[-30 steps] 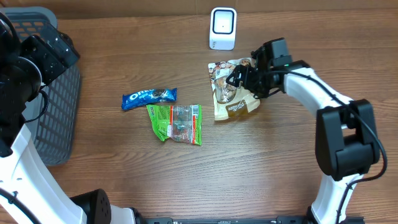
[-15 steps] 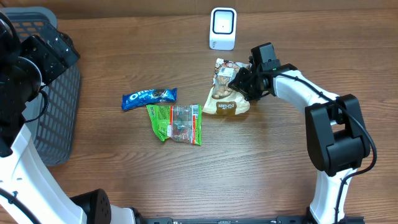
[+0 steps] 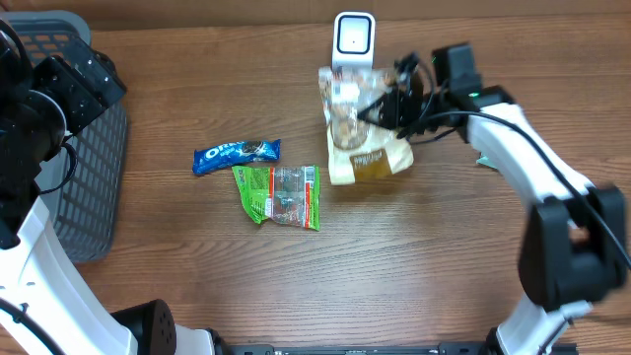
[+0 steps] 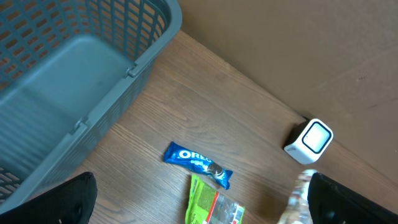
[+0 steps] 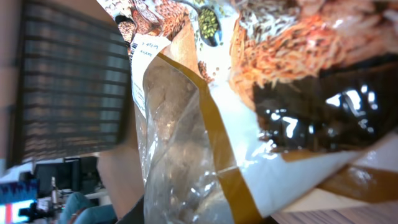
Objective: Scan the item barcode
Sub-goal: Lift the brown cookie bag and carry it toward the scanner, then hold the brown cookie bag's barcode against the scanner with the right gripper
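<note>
The right gripper is in plain sight from overhead, and its jaws read as closed on the bag, which is pinched at one edge. The rest of the bag hangs ahead of the jaws, with the scanner just beyond its top. Step, judged: presenting the code. Next: turn the barcode face toward the scanner window. Left gripper is wide open, empty, and well apart.

snack bag just before scanner, oreo pack behind flat packet, basket far left
</note>
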Controlling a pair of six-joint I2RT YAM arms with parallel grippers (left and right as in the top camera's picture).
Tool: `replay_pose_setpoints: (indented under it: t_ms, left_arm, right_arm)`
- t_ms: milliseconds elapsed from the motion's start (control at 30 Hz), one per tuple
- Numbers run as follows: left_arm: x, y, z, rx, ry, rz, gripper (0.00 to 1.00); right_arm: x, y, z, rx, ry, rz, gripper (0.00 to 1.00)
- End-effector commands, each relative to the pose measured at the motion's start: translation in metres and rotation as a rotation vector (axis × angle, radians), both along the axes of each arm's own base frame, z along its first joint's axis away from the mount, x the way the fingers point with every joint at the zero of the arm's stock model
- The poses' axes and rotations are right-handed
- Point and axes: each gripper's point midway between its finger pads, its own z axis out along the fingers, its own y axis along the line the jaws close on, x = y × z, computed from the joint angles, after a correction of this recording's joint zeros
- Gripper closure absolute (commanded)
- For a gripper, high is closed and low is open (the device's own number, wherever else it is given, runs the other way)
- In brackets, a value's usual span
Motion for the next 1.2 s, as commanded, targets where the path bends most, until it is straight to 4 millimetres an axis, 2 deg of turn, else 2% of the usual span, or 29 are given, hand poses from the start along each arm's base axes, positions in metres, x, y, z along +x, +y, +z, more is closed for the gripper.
replay_pose_setpoints:
  t_ms: [0,133,233,333,567,767,867,1000,1167]
  left_arm:
    - [-0.002,0.003,0.0,0.015,0.004,0.005,0.0]
    - [-0.002,0.003,0.0,0.015,0.004,0.005,0.0]
    - [-0.002,0.003,0.0,0.015,0.004,0.005,0.0]
    - [-0.002,0.003,0.0,0.015,0.004,0.005,0.0]
    - [-0.002,0.003,0.0,0.015,0.004,0.005,0.0]
    - [-0.002,0.003,0.0,0.015,0.004,0.005,0.0]
    - [-0.002,0.003,0.0,0.015,0.004,0.005,0.0]
    - [-0.002,0.003,0.0,0.015,0.004,0.005,0.0]
    - [-0.002,0.003,0.0,0.015,0.004,0.005,0.0]
  right_arm:
    - [-0.013,0.004,0.108,0.084,-0.264,0.058,0.96]
    - [-0.02,-0.007,0.15,0.053,-0.381,0.003,0.96]
    - [-0.024,-0.014,0.165,0.027,-0.424,-0.039,0.96]
    - [-0.027,-0.018,0.171,0.006,-0.439,-0.064,0.96]
    - [-0.026,-0.023,0.168,-0.025,-0.429,-0.094,0.96]
    - [-0.014,-0.034,0.16,-0.11,-0.439,-0.178,0.96]
    - [0.0,-0.044,0.152,-0.229,-0.465,-0.29,0.96]
    - [0.025,-0.064,0.135,-0.479,-0.522,-0.496,0.96]
    - [0.053,-0.066,0.123,-0.824,-0.713,-0.577,0.96]
